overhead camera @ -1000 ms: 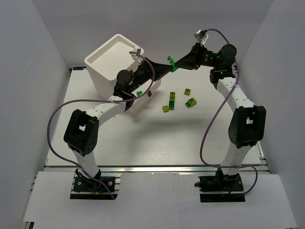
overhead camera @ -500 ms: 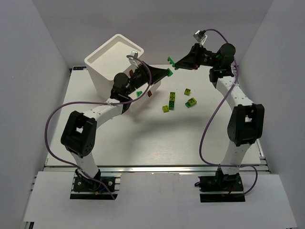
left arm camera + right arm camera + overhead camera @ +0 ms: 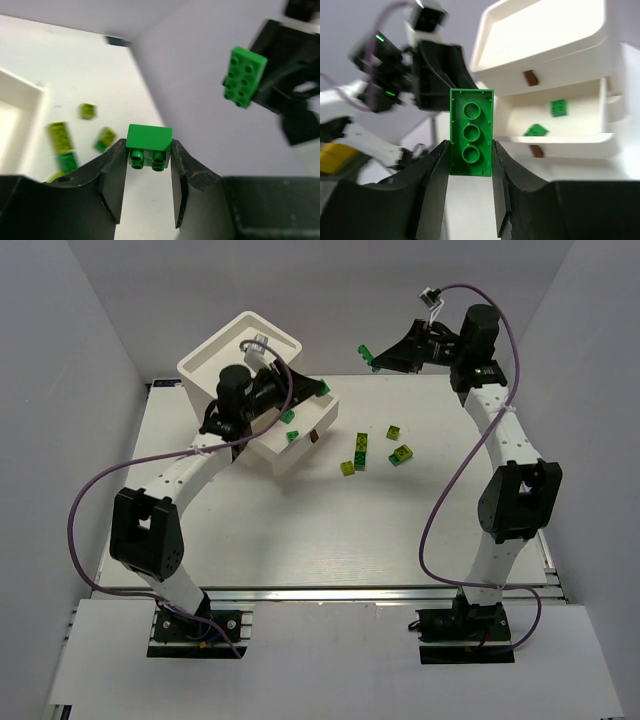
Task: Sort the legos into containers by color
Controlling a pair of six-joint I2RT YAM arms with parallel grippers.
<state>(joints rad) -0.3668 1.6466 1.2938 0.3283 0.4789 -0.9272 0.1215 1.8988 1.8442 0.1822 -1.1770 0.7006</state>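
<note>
The white drawer unit stands at the back left with one drawer pulled out; two green bricks lie in it. My left gripper is shut on a small green brick and sits over the open drawer. My right gripper is shut on a long green brick and holds it high in the air at the back. Several green and yellow-green bricks lie loose on the table.
The right wrist view shows the unit with its middle drawer open, brown pull tabs, and my left arm beside it. White walls enclose the table on three sides.
My left gripper has drawn back to the left, from mid-table to over the open drawer, with its brick. My right gripper has pulled back a little with its brick.
</note>
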